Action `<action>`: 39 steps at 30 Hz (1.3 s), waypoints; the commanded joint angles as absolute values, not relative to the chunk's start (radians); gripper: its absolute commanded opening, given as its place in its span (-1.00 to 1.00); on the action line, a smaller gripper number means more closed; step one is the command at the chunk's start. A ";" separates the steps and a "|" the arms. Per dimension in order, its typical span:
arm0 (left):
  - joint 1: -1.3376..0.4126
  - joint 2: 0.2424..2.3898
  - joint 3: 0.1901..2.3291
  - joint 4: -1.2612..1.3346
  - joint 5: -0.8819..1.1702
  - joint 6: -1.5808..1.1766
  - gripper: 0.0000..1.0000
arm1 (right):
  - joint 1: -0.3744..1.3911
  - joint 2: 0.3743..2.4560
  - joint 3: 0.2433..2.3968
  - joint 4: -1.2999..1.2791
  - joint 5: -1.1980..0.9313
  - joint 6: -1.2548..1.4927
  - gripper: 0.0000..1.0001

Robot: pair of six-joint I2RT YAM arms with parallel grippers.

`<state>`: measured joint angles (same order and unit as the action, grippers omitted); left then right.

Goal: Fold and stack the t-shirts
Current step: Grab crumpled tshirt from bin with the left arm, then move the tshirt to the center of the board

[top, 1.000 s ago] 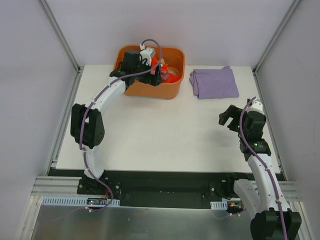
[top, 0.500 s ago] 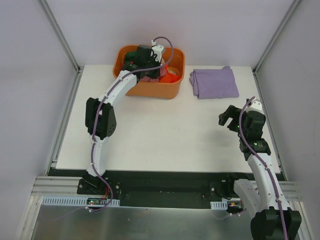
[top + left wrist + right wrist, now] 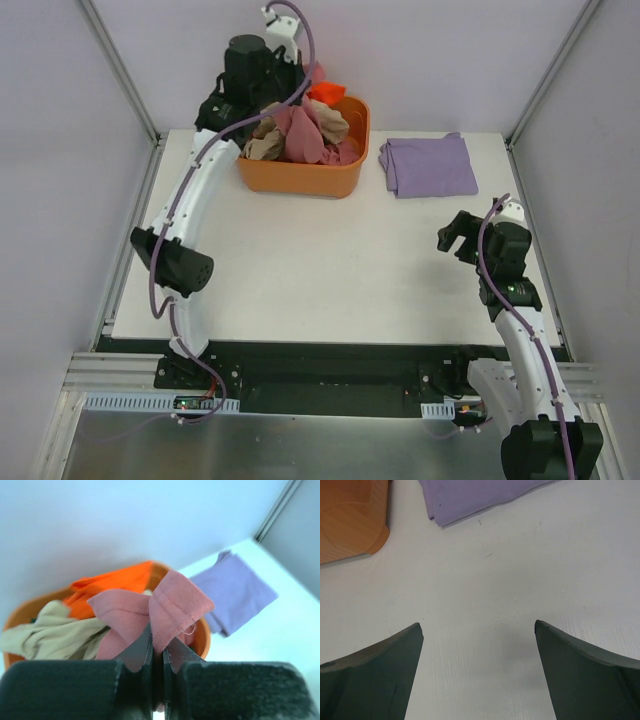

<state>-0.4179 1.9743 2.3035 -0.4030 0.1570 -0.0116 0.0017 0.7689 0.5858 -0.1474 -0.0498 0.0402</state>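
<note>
My left gripper [image 3: 157,645] is shut on a fold of the dusty rose-red t-shirt [image 3: 175,602] and holds it up above the orange tub [image 3: 202,635]. In the top view that rose-red shirt [image 3: 300,130] rises out of the tub [image 3: 300,178] toward the left gripper [image 3: 310,78]. A bright orange shirt [image 3: 115,585] and a tan shirt [image 3: 50,635] lie heaped in the tub. The lavender purple t-shirt [image 3: 430,165] lies folded on the table to the tub's right. My right gripper [image 3: 455,235] hangs open over bare table, its jaws [image 3: 477,627] wide apart and empty.
The white table [image 3: 330,270] ends at metal frame posts at the back corners, with grey walls close behind the tub. The tub's corner [image 3: 350,520] and the purple shirt's edge [image 3: 470,495] lie ahead of the right gripper.
The left gripper closed inside the tub on the rose-red shirt, then rose almost straight up, pulling cloth up out of the tub. The right arm has not moved.
</note>
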 commanded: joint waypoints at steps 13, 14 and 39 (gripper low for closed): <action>-0.500 1.591 2.413 -0.196 0.335 -0.130 -1.00 | -0.003 0.733 0.624 -0.117 -0.064 0.043 0.91; -0.509 1.582 2.407 -0.193 0.360 -0.149 -1.00 | -0.005 0.733 0.624 -0.115 -0.067 0.041 0.91; -0.614 1.433 2.355 -0.049 0.422 -0.206 -1.00 | -0.003 0.706 0.603 -0.077 -0.113 0.055 0.91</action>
